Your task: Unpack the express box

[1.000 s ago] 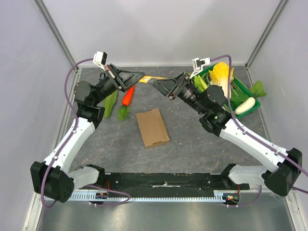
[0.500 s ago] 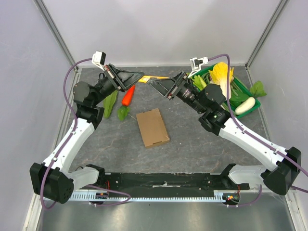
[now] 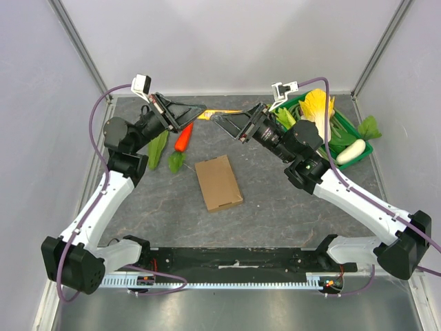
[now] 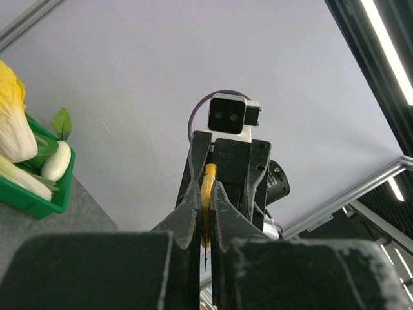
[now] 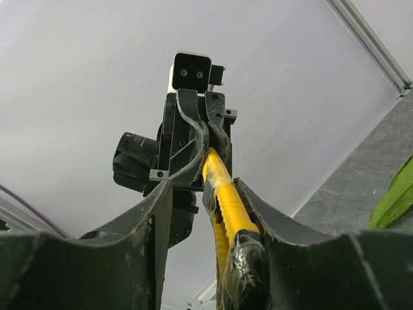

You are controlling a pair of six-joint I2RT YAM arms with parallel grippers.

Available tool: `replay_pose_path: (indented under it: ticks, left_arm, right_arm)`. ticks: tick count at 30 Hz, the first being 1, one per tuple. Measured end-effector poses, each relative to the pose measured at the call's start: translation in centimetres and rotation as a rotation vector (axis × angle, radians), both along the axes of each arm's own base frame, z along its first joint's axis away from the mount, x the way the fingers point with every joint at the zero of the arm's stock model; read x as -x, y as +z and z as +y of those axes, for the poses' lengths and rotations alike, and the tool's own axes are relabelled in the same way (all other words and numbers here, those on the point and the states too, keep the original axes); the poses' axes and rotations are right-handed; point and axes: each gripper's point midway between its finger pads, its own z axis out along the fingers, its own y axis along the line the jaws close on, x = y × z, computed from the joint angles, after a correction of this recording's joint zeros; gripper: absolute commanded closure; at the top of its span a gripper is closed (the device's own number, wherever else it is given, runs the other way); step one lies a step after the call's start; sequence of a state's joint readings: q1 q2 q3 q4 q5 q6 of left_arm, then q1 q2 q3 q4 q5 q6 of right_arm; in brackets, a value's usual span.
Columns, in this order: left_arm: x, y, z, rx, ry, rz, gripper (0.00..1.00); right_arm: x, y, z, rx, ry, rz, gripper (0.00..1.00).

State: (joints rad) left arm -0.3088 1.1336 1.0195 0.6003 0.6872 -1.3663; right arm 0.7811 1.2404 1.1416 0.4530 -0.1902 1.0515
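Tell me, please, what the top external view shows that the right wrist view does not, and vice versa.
Only the top external view shows the express box lying flat on the table, the carrot and the green crate. Only the right wrist view shows the gap between the yellow knife and one finger of the right gripper. Both show the left gripper clamped on the knife's far end.

Matt brown cardboard express box — glossy yellow plastic knife
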Motion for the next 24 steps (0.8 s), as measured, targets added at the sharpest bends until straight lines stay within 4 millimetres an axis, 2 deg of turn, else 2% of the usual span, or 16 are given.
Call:
replay_pose_path:
  ticks: [12, 15, 16, 18, 19, 21, 22, 24]
  left_arm:
    - [0.58, -0.09, 0.42, -0.015, 0.016, -0.015, 0.98]
    - [0.49, -0.22, 0.46, -0.021, 0.021, -0.015, 0.98]
    - [0.48, -0.24, 0.46, -0.022, 0.021, -0.015, 0.98]
    - [0.42, -0.34, 0.47, -0.026, 0.024, -0.015, 0.98]
    - [0.41, -0.39, 0.48, -0.028, 0.024, -0.016, 0.90]
    - [0.42, -0.42, 0.52, -0.032, 0.027, -0.022, 0.75]
    - [0.41, -0.48, 0.55, -0.037, 0.029, -0.025, 0.47]
    - [0.59, -0.99, 0.47, -0.062, 0.021, -0.028, 0.31]
  right_arm:
    - [-0.33, -0.52, 0.36, 0.005, 0.003, 0.015, 0.66]
    - [-0.43, -0.68, 0.46, 0.005, 0.004, 0.022, 0.74]
    - [-0.44, -0.70, 0.48, 0.005, 0.005, 0.024, 0.83]
    - [-0.38, -0.64, 0.49, 0.000, 0.010, 0.028, 0.94]
    - [-0.32, -0.60, 0.51, -0.004, 0.014, 0.033, 1.00]
    - [-0.30, -0.66, 0.53, -0.004, 0.016, 0.040, 1.00]
    - [-0.32, -0.73, 0.55, -0.003, 0.017, 0.043, 1.00]
    - [-0.39, -0.93, 0.61, 0.006, 0.014, 0.041, 1.00]
